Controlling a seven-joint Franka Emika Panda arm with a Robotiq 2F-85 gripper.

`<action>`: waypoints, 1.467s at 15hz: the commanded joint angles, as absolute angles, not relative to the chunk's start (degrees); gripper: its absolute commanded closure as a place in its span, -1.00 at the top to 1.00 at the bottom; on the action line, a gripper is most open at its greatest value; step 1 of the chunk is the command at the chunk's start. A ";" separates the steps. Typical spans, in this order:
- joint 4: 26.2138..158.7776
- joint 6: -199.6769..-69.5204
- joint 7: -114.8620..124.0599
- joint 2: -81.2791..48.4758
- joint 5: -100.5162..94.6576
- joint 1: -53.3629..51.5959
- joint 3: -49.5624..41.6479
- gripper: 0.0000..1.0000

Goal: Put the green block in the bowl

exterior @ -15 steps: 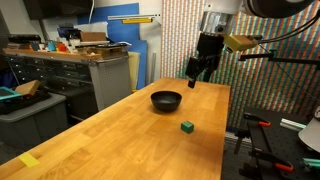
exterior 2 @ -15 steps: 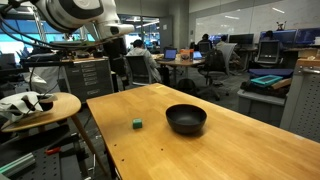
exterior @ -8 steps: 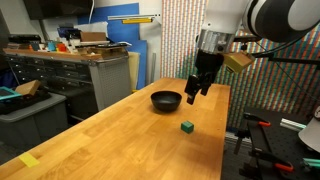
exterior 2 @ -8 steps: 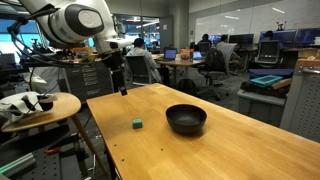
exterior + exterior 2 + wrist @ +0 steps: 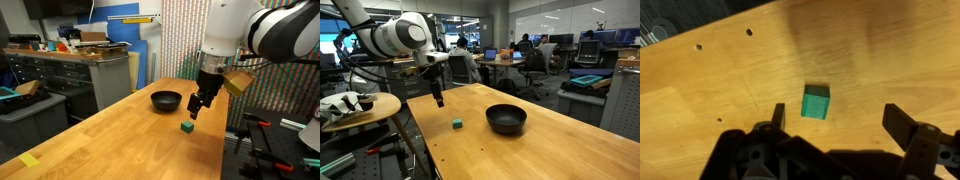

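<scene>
The green block (image 5: 187,127) is a small dark green cube on the wooden table, also seen in an exterior view (image 5: 456,124) and in the wrist view (image 5: 816,101). The black bowl (image 5: 166,100) sits on the table a short way from it and shows in both exterior views (image 5: 506,119). My gripper (image 5: 197,108) hangs open and empty above the table, just above and beside the block, also in an exterior view (image 5: 438,99). In the wrist view the block lies ahead of my open fingers (image 5: 838,120), nearer the left finger.
The wooden table (image 5: 130,140) has a near edge beside the block (image 5: 430,140). A round stool-like stand (image 5: 360,108) with white items stands by that edge. Cabinets and clutter (image 5: 70,65) stand beyond the table.
My gripper has moved down and toward the green block, from high above the table's end to just above the block. The block and the bowl have not moved.
</scene>
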State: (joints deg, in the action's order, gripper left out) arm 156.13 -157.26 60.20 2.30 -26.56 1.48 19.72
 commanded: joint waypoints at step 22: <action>140.92 -165.93 89.75 -23.36 -61.56 1.53 7.57 -0.16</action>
